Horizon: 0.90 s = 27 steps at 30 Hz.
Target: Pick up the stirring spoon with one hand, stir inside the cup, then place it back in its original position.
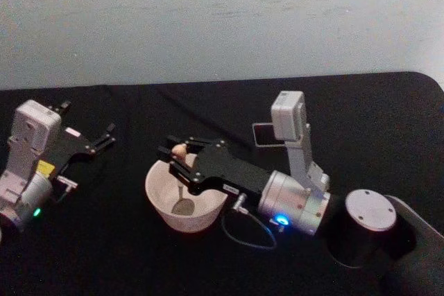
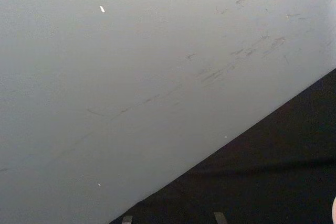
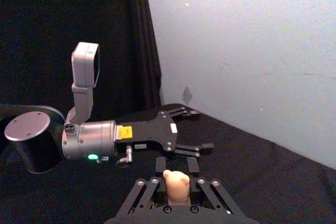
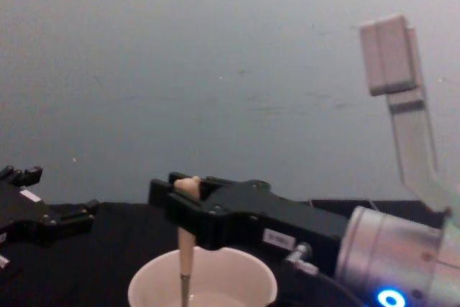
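The right gripper [image 1: 175, 159] reached in from the right over the black table [image 1: 125, 254] and was clenched on the stirring spoon [image 1: 181, 171], its 2 fingers pinching the cream handle just under the bear head (the head poked up between them in the right wrist view [image 3: 176, 182]). The spoon hung nearly upright, its thin neck running down into the cup [image 1: 161, 214] and its small metal bowl low inside, close to the bottom; whether it touched the bottom could not be told. From the chest view the spoon [image 4: 185, 249] dropped straight from the gripper [image 4: 188, 195] past the cup's rim [image 4: 144, 284]. The cup stood around the middle of the table, toward the near edge. The left gripper [image 1: 84, 121] sat near the table's left edge, well apart from the cup, its fingers spread and grasping nothing.
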{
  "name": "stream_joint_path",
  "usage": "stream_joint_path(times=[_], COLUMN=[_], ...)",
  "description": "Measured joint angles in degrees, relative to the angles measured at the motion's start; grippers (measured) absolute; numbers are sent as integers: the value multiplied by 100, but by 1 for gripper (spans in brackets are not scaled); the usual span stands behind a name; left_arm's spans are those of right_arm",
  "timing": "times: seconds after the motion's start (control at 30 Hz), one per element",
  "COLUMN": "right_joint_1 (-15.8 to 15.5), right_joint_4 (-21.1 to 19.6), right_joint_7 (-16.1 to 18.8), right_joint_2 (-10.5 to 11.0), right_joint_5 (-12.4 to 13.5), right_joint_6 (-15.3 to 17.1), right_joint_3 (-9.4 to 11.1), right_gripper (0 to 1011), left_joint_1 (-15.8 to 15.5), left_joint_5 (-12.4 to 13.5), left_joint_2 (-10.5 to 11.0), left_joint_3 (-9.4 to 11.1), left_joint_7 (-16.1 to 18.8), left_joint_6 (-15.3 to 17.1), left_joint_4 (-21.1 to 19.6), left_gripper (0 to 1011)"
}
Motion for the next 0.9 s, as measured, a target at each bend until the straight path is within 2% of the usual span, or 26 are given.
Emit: stream_joint_path(times=[0.2, 0.4, 0.6, 0.9], right_joint_1=[230, 436, 490, 428], right_joint_4=[289, 597, 718, 679], right_joint_7=[-76, -233, -329, -340], right_joint_2=[-206, -361, -381, -352], right_joint_5=[-103, -200, -258, -291], right_joint_6=[-103, -212, -239, -220], right_joint_3=[-79, 3, 110, 186], right_gripper=[228, 228, 228, 228], left_joint_1=[0, 0, 0, 0], left_joint_5=[0, 0, 0, 0], left_joint_2=[0, 0, 0, 0], left_joint_3=[0, 0, 0, 0], left_joint_7=[0, 0, 0, 0], left_joint_6=[0, 0, 0, 0], left_joint_4=[0, 0, 0, 0], left_gripper=[1001, 1001, 1001, 1001])
